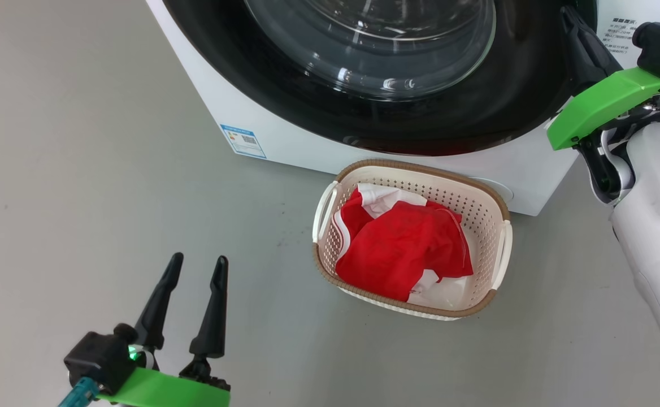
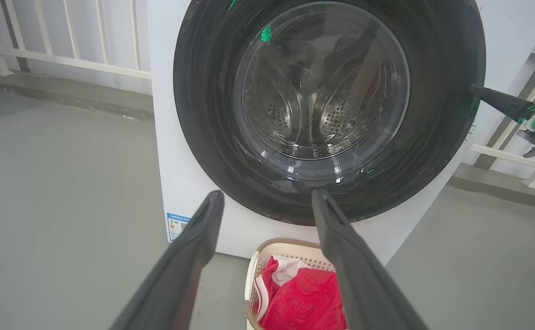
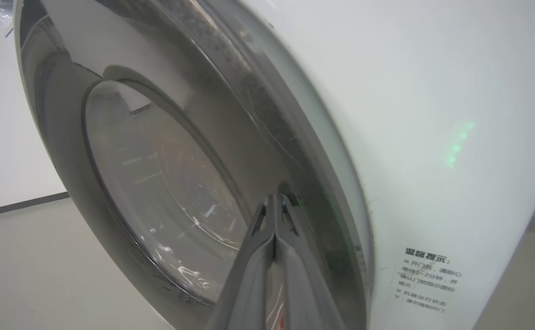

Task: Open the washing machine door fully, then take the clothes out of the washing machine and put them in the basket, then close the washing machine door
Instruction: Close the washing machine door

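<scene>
The washing machine door [image 1: 375, 51] lies against the white washing machine [image 1: 285, 144], and the steel drum shows through its glass [image 2: 322, 91]. My right gripper [image 1: 567, 17] is shut on nothing. Its tips [image 3: 275, 198] rest on the black rim at the door's right edge [image 3: 157, 183]. The left wrist view shows that gripper [image 2: 473, 88] at the same rim. The red clothes [image 1: 403, 249] lie in the basket [image 1: 477, 209] on the floor, just in front of the machine. My left gripper [image 1: 199, 259] is open and empty, low and left of the basket, pointing at the door [image 2: 267, 195].
Grey floor [image 1: 81, 169] spreads left of and in front of the machine. A white railing [image 2: 66, 59] runs behind it on the left, and more railing [image 2: 501, 153] stands on the right. A blue label [image 1: 242, 140] marks the machine's lower front corner.
</scene>
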